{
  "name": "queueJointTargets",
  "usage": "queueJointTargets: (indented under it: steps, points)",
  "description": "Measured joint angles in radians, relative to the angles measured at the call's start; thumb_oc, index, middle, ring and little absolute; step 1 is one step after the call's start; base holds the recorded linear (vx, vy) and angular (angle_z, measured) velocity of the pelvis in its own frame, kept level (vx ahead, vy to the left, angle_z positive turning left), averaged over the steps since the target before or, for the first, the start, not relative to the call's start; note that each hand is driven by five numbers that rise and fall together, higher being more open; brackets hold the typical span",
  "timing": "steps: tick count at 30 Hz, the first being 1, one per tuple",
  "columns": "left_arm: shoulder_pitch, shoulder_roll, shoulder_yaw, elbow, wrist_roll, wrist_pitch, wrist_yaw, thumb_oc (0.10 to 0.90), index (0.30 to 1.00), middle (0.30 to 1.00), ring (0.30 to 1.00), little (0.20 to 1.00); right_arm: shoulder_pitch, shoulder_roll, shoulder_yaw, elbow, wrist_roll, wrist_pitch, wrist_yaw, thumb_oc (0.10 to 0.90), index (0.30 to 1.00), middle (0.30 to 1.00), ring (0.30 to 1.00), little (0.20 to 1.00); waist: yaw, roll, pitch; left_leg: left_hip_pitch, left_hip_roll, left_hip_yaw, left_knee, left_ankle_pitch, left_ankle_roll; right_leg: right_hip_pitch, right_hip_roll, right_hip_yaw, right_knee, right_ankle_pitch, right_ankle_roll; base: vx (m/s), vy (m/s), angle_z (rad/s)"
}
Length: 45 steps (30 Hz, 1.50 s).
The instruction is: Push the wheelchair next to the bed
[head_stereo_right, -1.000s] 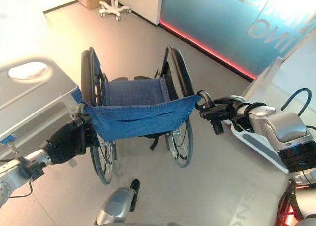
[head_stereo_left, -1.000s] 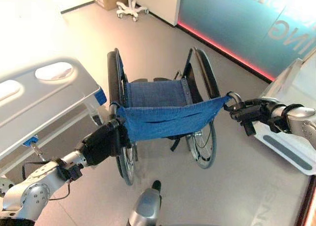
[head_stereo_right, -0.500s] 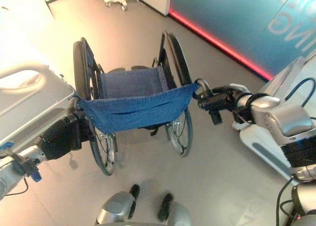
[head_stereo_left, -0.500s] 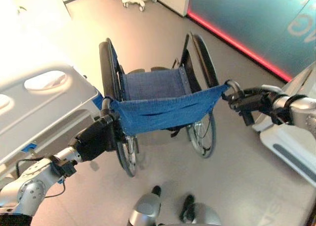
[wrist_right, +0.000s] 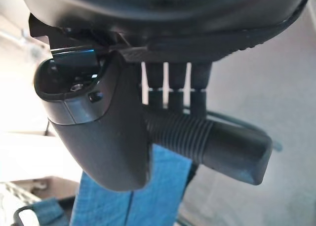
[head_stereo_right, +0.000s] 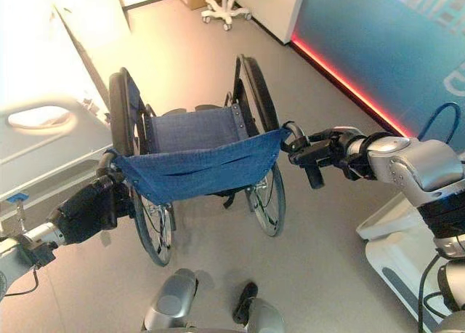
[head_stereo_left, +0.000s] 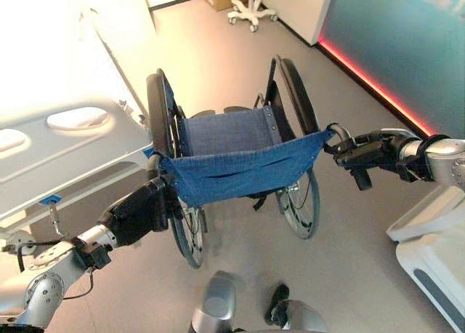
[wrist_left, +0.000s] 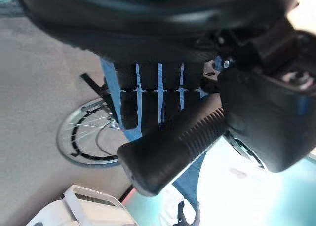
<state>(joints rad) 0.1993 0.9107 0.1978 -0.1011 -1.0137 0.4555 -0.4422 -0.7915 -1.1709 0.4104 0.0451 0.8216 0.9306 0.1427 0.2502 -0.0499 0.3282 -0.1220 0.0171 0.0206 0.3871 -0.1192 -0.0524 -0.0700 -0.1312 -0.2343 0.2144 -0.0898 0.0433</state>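
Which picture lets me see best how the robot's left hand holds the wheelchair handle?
The left wrist view: the left hand shows from very close, its fingers curled round the ribbed left push handle. In the left eye and right eye views the same hand is a small dark shape at the wheelchair's back corner, hiding the handle.
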Motion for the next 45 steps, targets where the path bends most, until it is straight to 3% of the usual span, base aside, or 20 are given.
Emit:
queueJointTargets:
  steps: [1,3,6,8,9,10,12,13,14,15,17,19,21,23,27,32,36,40,43,45]
  points:
    - [-0.002,0.021,-0.008,-0.004,0.0,0.0,-0.016,0.4,0.3,0.3,0.3,0.3,-0.01,-0.007,0.002,0.0,-0.001,0.002,0.001,0.4,0.3,0.3,0.3,0.3,-0.016,0.032,-0.01,0.089,0.014,0.052,-0.225,0.036,0.059,0.001,0.026,-0.012,0.004,-0.004,0.004,0.29,0.094,0.44]
    - [-0.058,0.064,-0.05,0.028,0.007,0.0,-0.034,0.4,0.3,0.3,0.3,0.3,-0.022,0.008,0.007,0.016,-0.026,0.001,-0.002,0.4,0.3,0.3,0.3,0.3,-0.013,0.023,-0.006,0.128,0.012,0.071,-0.293,0.071,0.055,0.013,0.027,-0.02,-0.007,-0.009,0.016,0.3,0.097,0.19]
    - [-0.15,0.068,-0.106,0.114,0.031,0.0,-0.045,0.4,0.3,0.3,0.3,0.3,-0.033,0.066,0.019,0.057,-0.07,-0.001,-0.012,0.4,0.3,0.3,0.3,0.3,0.006,0.026,-0.007,0.155,0.017,0.114,-0.281,0.063,0.045,0.08,0.038,-0.031,-0.094,0.001,0.027,0.38,0.133,-0.06]
    - [-0.193,0.071,-0.123,0.167,0.045,0.0,-0.022,0.4,0.3,0.3,0.3,0.3,-0.044,0.127,0.038,0.082,-0.112,-0.007,-0.014,0.4,0.3,0.3,0.3,0.3,0.017,0.022,-0.006,0.137,0.029,0.127,-0.168,0.026,0.009,0.139,0.061,0.017,-0.155,0.021,0.015,0.27,0.117,-0.02]
    - [-0.213,0.074,-0.125,0.184,0.059,0.0,-0.005,0.4,0.3,0.3,0.3,0.3,-0.042,0.147,0.038,0.089,-0.117,-0.007,-0.015,0.4,0.3,0.3,0.3,0.3,0.008,0.019,-0.006,0.058,0.045,0.107,-0.004,-0.008,-0.029,0.182,0.077,0.073,-0.205,0.027,-0.001,0.38,0.204,0.15]
    - [-0.217,0.081,-0.125,0.185,0.059,0.0,0.016,0.4,0.3,0.3,0.3,0.3,-0.036,0.161,0.038,0.082,-0.135,-0.006,-0.016,0.4,0.3,0.3,0.3,0.3,0.015,0.004,-0.013,-0.008,0.049,0.098,0.022,-0.034,-0.046,0.191,0.089,0.148,-0.223,0.033,-0.009,0.3,0.178,0.17]
    - [-0.227,0.095,-0.13,0.186,0.056,0.007,0.016,0.4,0.3,0.3,0.3,0.3,-0.016,0.156,0.03,0.054,-0.146,0.006,-0.016,0.4,0.3,0.3,0.3,0.3,0.011,-0.007,-0.023,-0.023,0.042,0.101,-0.16,-0.011,-0.03,0.203,0.093,0.205,-0.247,0.03,-0.007,0.22,0.141,0.02]
    - [-0.229,0.1,-0.134,0.186,0.055,0.011,0.011,0.4,0.3,0.3,0.3,0.3,0.0,0.15,0.021,0.042,-0.146,0.006,-0.016,0.4,0.3,0.3,0.3,0.3,0.014,0.0,-0.026,-0.012,0.047,0.104,-0.246,0.04,-0.024,0.2,0.097,0.204,-0.243,0.025,-0.005,0.25,0.169,-0.11]
    - [-0.229,0.105,-0.134,0.187,0.055,0.02,-0.001,0.4,0.3,0.3,0.3,0.3,0.032,0.154,-0.007,0.025,-0.147,0.006,-0.016,0.4,0.3,0.3,0.3,0.3,0.017,0.013,-0.033,0.02,0.065,0.126,-0.312,0.151,-0.034,0.201,0.102,0.199,-0.226,-0.001,0.005,0.23,0.16,-0.25]
    - [-0.238,0.117,-0.142,0.21,0.053,0.021,-0.022,0.4,0.3,0.3,0.3,0.3,0.058,0.154,-0.027,0.007,-0.148,0.006,-0.017,0.4,0.3,0.3,0.3,0.3,0.016,0.015,-0.035,0.031,0.065,0.158,-0.313,0.181,-0.026,0.199,0.091,0.206,-0.205,-0.026,0.024,0.33,0.231,-0.32]
    - [-0.245,0.138,-0.152,0.227,0.057,0.02,-0.047,0.4,0.3,0.3,0.3,0.3,0.092,0.153,-0.053,-0.032,-0.148,0.006,-0.023,0.4,0.3,0.3,0.3,0.3,0.018,0.011,-0.038,0.037,0.053,0.197,-0.302,0.177,-0.021,0.198,0.058,0.169,-0.195,-0.038,0.019,0.21,0.155,-0.27]
    - [-0.281,0.169,-0.176,0.262,0.062,0.02,-0.082,0.4,0.3,0.3,0.3,0.3,0.142,0.154,-0.121,-0.079,-0.147,0.006,-0.027,0.4,0.3,0.3,0.3,0.3,0.015,0.013,-0.039,0.038,0.034,0.225,-0.302,0.169,0.013,0.183,0.025,0.106,-0.158,-0.039,0.031,0.14,0.125,-0.22]
    - [-0.318,0.178,-0.193,0.298,0.07,0.02,-0.089,0.4,0.3,0.3,0.3,0.3,0.171,0.165,-0.149,-0.098,-0.147,-0.001,-0.027,0.4,0.3,0.3,0.3,0.3,0.014,0.02,-0.045,0.047,0.024,0.237,-0.299,0.164,0.079,0.165,0.019,0.049,-0.111,-0.025,0.06,0.13,0.142,-0.16]
    - [-0.36,0.18,-0.215,0.325,0.077,0.02,-0.085,0.4,0.3,0.3,0.3,0.3,0.212,0.179,-0.188,-0.119,-0.147,-0.003,-0.027,0.4,0.3,0.3,0.3,0.3,0.01,0.015,-0.048,0.05,0.013,0.235,-0.295,0.157,0.099,0.159,0.007,0.035,-0.092,-0.024,0.069,0.11,0.142,-0.04]
    - [-0.41,0.21,-0.246,0.339,0.077,0.02,-0.064,0.4,0.3,0.3,0.3,0.3,0.244,0.2,-0.22,-0.13,-0.147,-0.01,-0.027,0.4,0.3,0.3,0.3,0.3,0.005,0.002,-0.057,0.051,0.007,0.259,-0.296,0.145,0.125,0.116,-0.011,0.03,-0.018,-0.018,0.079,0.05,0.1,-0.1]
    - [-0.446,0.225,-0.278,0.335,0.074,0.02,-0.018,0.4,0.3,0.3,0.3,0.3,0.267,0.203,-0.225,-0.133,-0.147,-0.024,-0.026,0.4,0.3,0.3,0.3,0.3,-0.01,-0.009,-0.064,0.061,-0.008,0.278,-0.306,0.126,0.143,0.0,-0.025,0.041,0.208,-0.052,0.118,0.06,0.105,-0.05]
    - [-0.447,0.244,-0.313,0.335,0.069,0.019,-0.013,0.4,0.3,0.3,0.3,0.3,0.307,0.206,-0.216,-0.134,-0.145,-0.031,-0.026,0.4,0.3,0.3,0.3,0.3,-0.022,-0.037,-0.09,0.074,-0.028,0.304,-0.306,0.117,0.165,-0.06,0.015,0.069,0.409,-0.117,0.099,0.08,0.091,0.1]
    - [-0.447,0.244,-0.347,0.334,0.066,0.019,-0.019,0.4,0.3,0.3,0.3,0.3,0.334,0.199,-0.218,-0.133,-0.145,-0.036,-0.024,0.4,0.3,0.3,0.3,0.3,-0.024,-0.042,-0.13,0.058,-0.048,0.311,-0.31,0.11,0.172,-0.046,0.024,0.112,0.332,-0.138,0.12,0.08,0.092,-0.02]
    - [-0.447,0.241,-0.349,0.335,0.066,0.019,-0.012,0.4,0.3,0.3,0.3,0.3,0.329,0.2,-0.206,-0.12,-0.146,-0.049,-0.024,0.4,0.3,0.3,0.3,0.3,-0.033,-0.042,-0.131,0.06,-0.048,0.355,-0.309,0.109,0.196,-0.09,0.032,0.109,0.511,-0.146,0.134,0.13,0.027,0.04]
    - [-0.442,0.241,-0.352,0.334,0.066,0.019,-0.013,0.4,0.3,0.3,0.3,0.3,0.337,0.198,-0.206,-0.12,-0.146,-0.049,-0.015,0.4,0.3,0.3,0.3,0.3,-0.055,-0.044,-0.138,0.064,-0.047,0.367,-0.311,0.109,0.195,-0.053,0.038,0.084,0.453,-0.156,0.11,0.15,-0.026,0.16]
